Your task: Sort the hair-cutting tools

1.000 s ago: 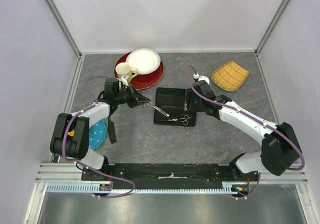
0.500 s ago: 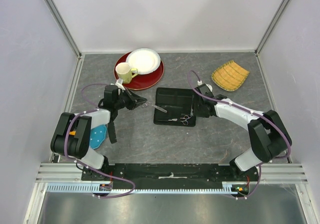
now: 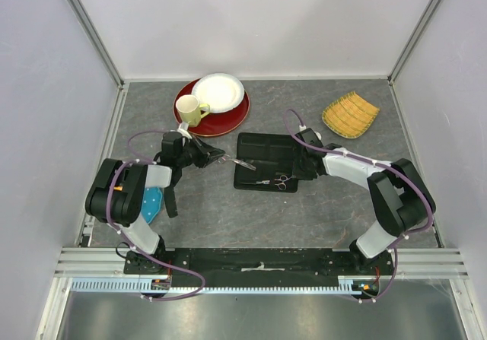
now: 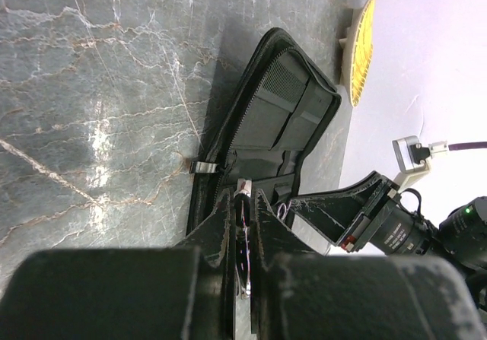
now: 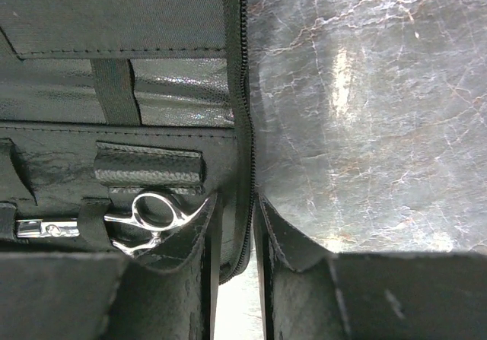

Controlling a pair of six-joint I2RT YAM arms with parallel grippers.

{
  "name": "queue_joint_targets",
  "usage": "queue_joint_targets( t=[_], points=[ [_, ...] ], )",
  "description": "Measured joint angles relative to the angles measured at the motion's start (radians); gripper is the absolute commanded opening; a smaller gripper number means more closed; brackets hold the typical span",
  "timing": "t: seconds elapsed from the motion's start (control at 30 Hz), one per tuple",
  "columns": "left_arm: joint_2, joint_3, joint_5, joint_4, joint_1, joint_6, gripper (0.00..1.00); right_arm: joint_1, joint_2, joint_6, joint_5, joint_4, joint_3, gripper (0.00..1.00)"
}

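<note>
**A:** The left gripper [image 3: 211, 157] is clamped tight on a thin silver tool [image 3: 234, 161]. It looks like a pair of scissors, but I can't swear to it.

**B:** Which way does it lie?

**A:** Its long axis runs straight out from the fingers, pointing right, with the tip over the inside of the open black case [image 3: 262, 148]. The case is dead ahead of that arm, so the left is the one placed to slot it in.

**B:** And the right side?

**A:** The right gripper [image 5: 236, 233] sits low at the case's right edge, its fingers [image 5: 285, 241] either side of the zipper rim with a narrow gap. I can't tell whether the pads actually bite.

**B:** Anything stowed already?

**A:** Yes, scissors [image 5: 152, 212] lie in the near half of the case under a strap. The ring handles are toward the right gripper and the blades point off toward the left arm.

**B:** Your call?

**A:** I'd judge the right steadies the case while the left pushes its tool in along that same line.
</note>
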Motion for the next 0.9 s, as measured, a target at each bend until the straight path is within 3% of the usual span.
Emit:
queue_joint_targets(
  t=[0.43,0.57,0.9],
  points=[
    [0.007,-0.054,0.026,0.062,0.002,-0.038,0.02,-0.011,0.023,0.026,-0.024,-0.015,0.02,0.15],
    [0.007,-0.054,0.037,0.057,0.006,-0.037,0.02,-0.013,0.027,0.034,-0.025,-0.02,0.023,0.0],
    [0.096,-0.06,0.1,0.176,0.011,-0.113,0.02,-0.014,0.034,0.052,-0.025,-0.031,0.031,0.0]
  ],
)
